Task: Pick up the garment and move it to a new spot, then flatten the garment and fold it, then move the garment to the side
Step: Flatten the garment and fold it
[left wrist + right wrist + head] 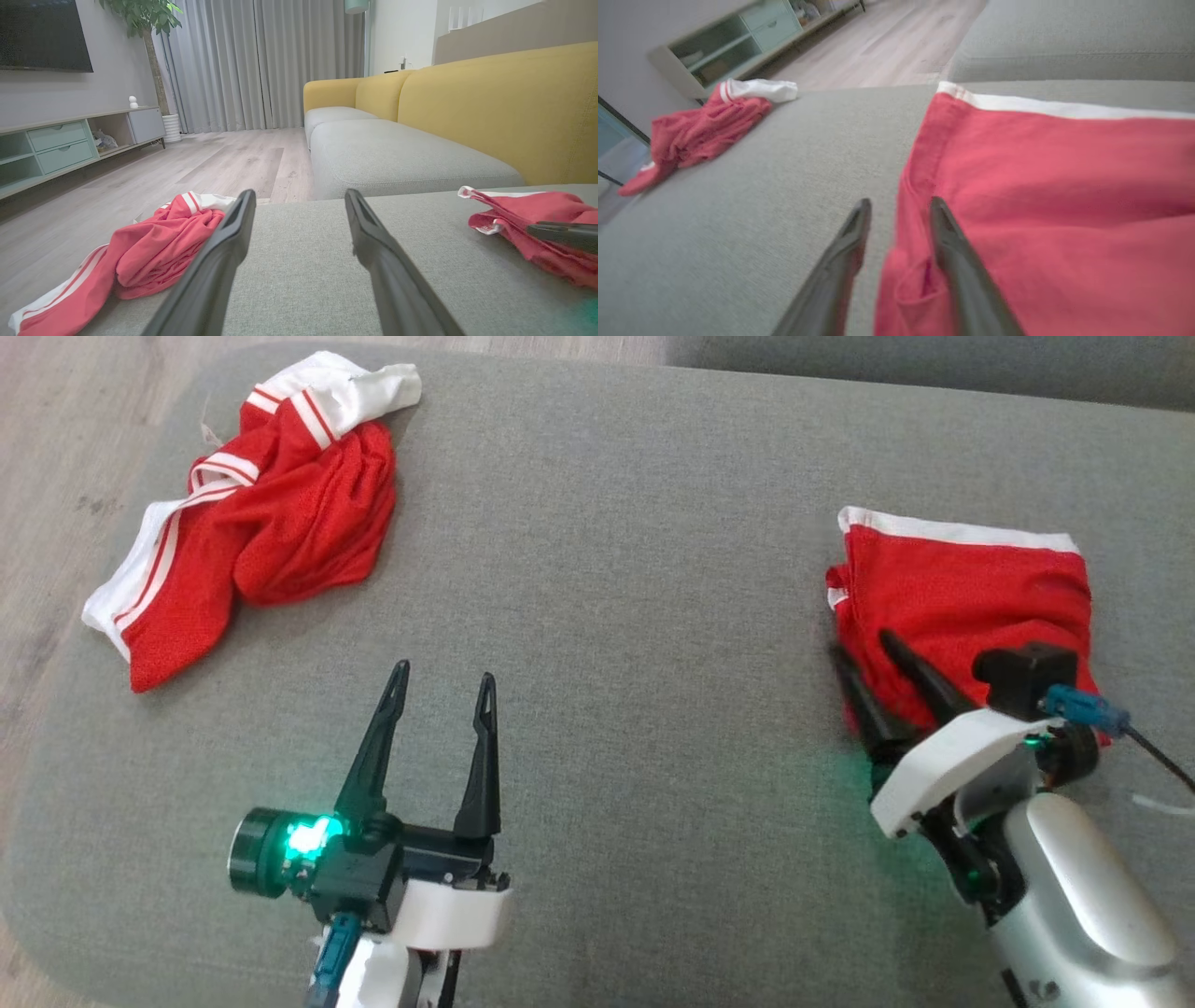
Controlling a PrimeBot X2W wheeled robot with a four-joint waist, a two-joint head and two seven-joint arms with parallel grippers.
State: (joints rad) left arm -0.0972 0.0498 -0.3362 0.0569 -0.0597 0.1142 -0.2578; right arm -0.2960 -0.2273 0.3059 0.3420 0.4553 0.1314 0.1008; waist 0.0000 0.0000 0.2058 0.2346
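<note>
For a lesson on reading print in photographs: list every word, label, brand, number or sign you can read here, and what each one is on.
No readable text in any view.
Folded red garment: white trim, no print visible.
Crumpled red garment: white stripes, no print visible.
Grey cushion: plain.

A yellow sofa (grey seats) stands by curtains.
</note>
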